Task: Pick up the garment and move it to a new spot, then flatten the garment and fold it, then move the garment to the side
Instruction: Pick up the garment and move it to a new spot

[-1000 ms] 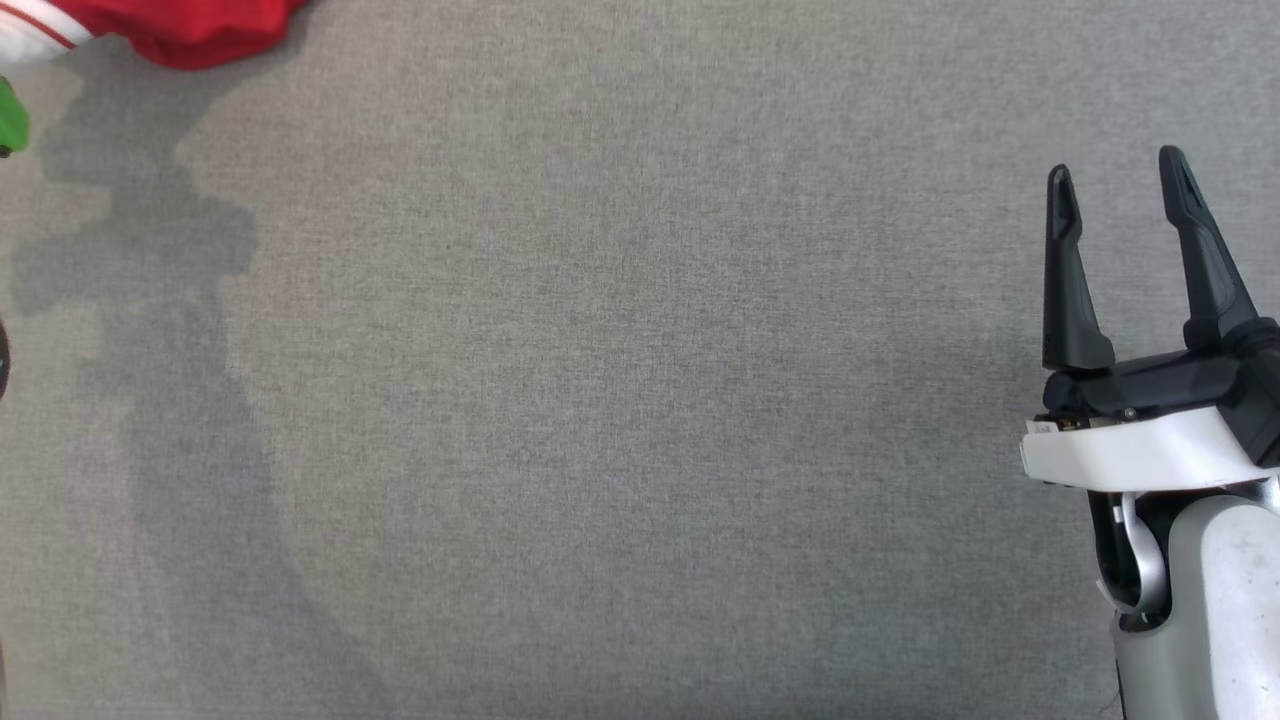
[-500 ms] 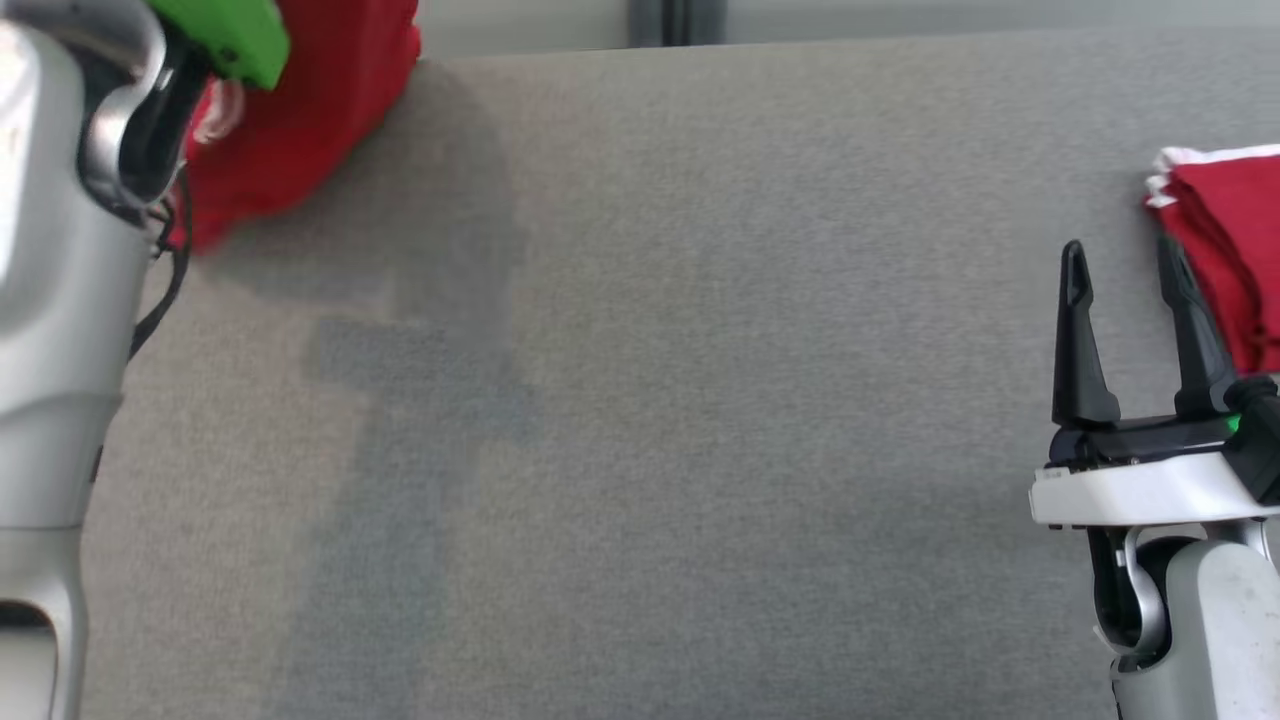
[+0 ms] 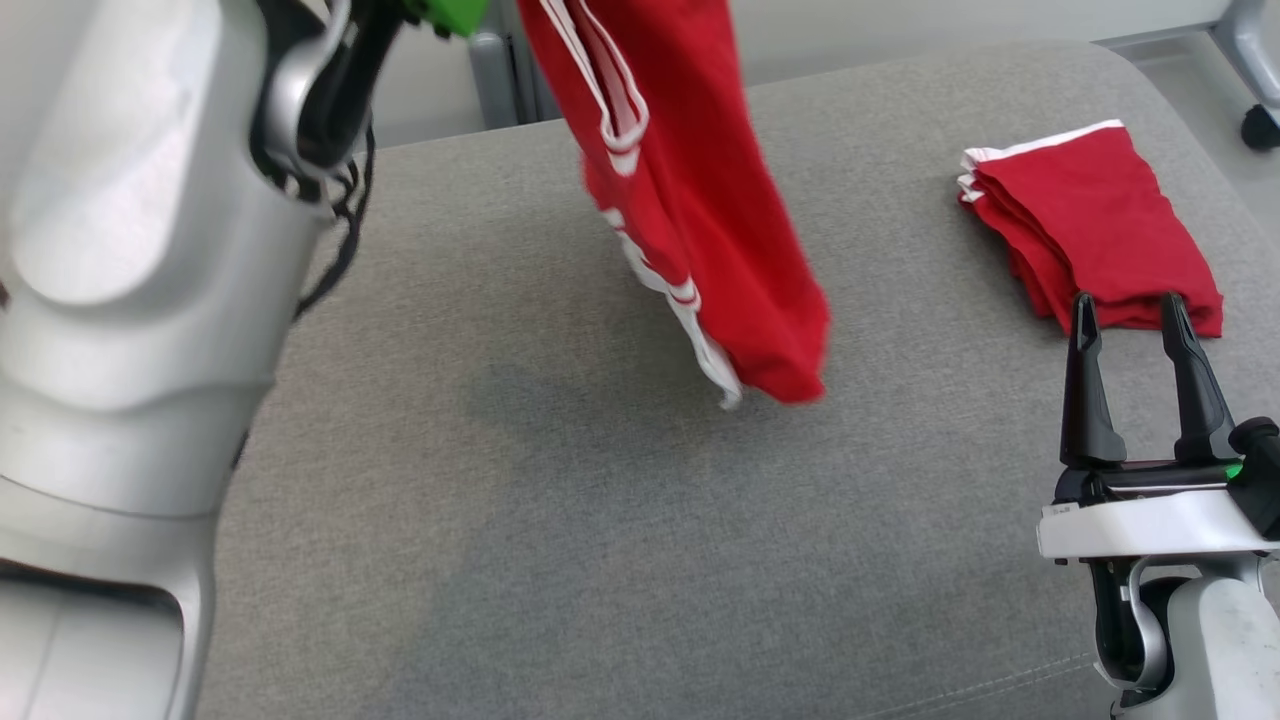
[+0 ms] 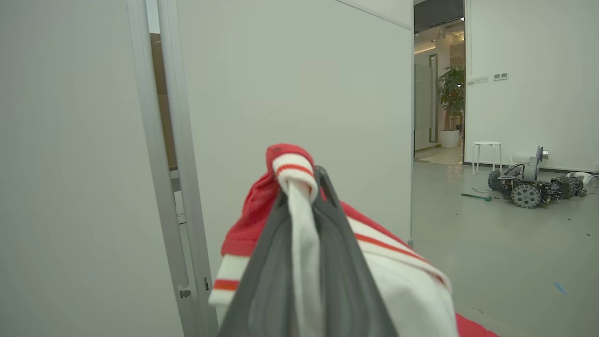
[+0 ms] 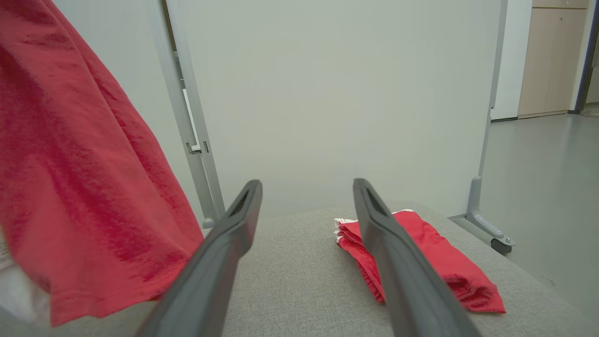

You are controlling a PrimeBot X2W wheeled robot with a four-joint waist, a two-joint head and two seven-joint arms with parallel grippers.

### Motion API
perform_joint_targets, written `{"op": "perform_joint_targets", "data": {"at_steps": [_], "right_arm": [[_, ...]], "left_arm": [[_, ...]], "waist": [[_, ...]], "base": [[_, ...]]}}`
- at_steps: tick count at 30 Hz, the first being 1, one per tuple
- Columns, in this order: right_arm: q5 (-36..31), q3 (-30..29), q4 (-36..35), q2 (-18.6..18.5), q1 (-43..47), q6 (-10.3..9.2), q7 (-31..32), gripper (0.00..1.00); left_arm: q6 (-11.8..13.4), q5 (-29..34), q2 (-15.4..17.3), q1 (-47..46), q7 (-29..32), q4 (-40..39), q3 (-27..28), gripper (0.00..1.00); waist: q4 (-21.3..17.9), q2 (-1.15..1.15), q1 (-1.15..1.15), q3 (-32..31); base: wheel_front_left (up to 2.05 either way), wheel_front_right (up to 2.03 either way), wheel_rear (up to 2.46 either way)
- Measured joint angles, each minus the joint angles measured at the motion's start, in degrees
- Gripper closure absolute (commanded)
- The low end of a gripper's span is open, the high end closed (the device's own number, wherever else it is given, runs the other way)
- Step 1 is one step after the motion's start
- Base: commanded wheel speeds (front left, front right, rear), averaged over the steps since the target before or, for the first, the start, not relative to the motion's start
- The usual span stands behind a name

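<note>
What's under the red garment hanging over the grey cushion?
Grey cushion bearing the shadow of the garment. Its hem hangs low; whether it touches cannot be told. The patch right behind the hanging cloth is covered in the head view.

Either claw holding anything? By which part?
Left claw is shut on the red garment, pinching its white-and-red striped ribbed band; the rest hangs down. Right claw is open, holding nothing.

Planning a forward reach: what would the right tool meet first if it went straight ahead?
Probably the folded red pile, just beyond the right tool, though it might pass above.
</note>
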Motion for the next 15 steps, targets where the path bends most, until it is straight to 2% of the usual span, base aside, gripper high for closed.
{"op": "perform_joint_targets", "data": {"at_steps": [5, 11, 15], "right_arm": [[0.9, 0.4, 1.1, 0.0, -0.1, 0.0, -0.2, 0.0], [1.1, 1.2, 2.1, 0.0, -1.7, 0.01, -0.4, 0.0], [1.1, 1.3, 2.3, 0.0, -2.1, 0.0, -0.4, 0.0]], "left_arm": [[2.5, -1.5, -0.1, 10.0, -0.9, 5.0, 0.0, 1.0], [5.2, -2.2, 3.2, 22.1, -5.4, 15.5, 1.4, 1.0], [6.6, -2.6, 4.4, 25.9, -8.5, 21.0, 2.6, 1.0]], "waist": [[-0.8, 0.0, 0.0, 1.0], [-0.4, 0.0, 0.0, 3.2], [0.1, 0.0, 0.0, 4.1]], "base": [[0.0, 0.0, 0.0], [0.0, 0.0, 0.0], [0.0, 0.0, 0.0]]}}
